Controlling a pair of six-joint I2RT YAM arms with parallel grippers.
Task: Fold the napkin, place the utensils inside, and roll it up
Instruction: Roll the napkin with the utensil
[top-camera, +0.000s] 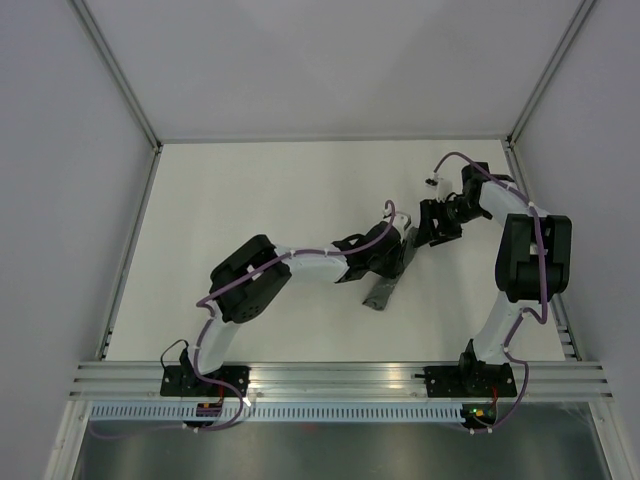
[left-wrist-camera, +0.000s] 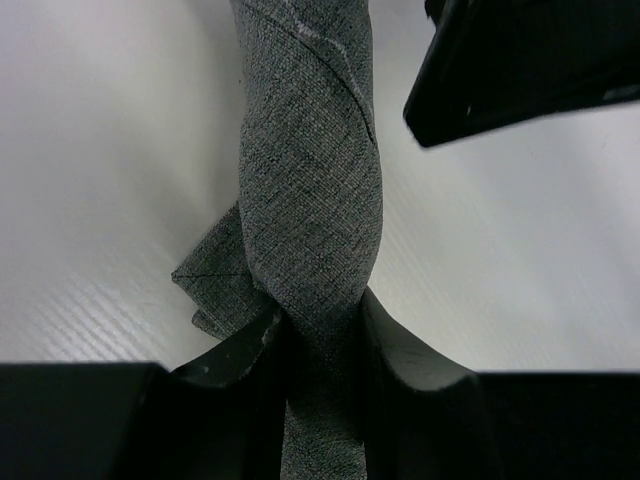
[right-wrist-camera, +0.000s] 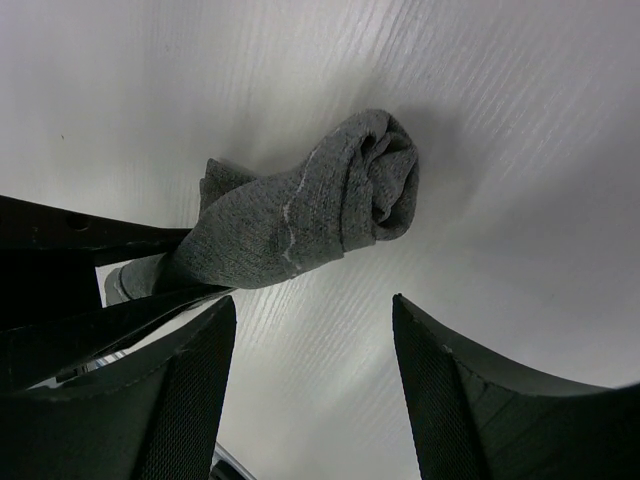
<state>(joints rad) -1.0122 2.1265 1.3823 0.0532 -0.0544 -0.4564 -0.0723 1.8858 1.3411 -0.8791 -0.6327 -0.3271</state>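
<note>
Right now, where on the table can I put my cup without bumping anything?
The far-left patch of the table, between the left wall and the left arm, is bare. So is the near strip between that arm and the right arm. It's crowded middle-right: the left hand grips the rolled napkin, and the open right hand sits by its far end.

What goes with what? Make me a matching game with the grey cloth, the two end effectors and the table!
Things
1. dark grey fabric napkin
2. left end effector
3. right end effector
4. white flat table

States
A. open, holding nothing
B. plain and pale
C. rolled into a tube
D. shut on the roll

Pairs: 1-C, 2-D, 3-A, 4-B
</note>
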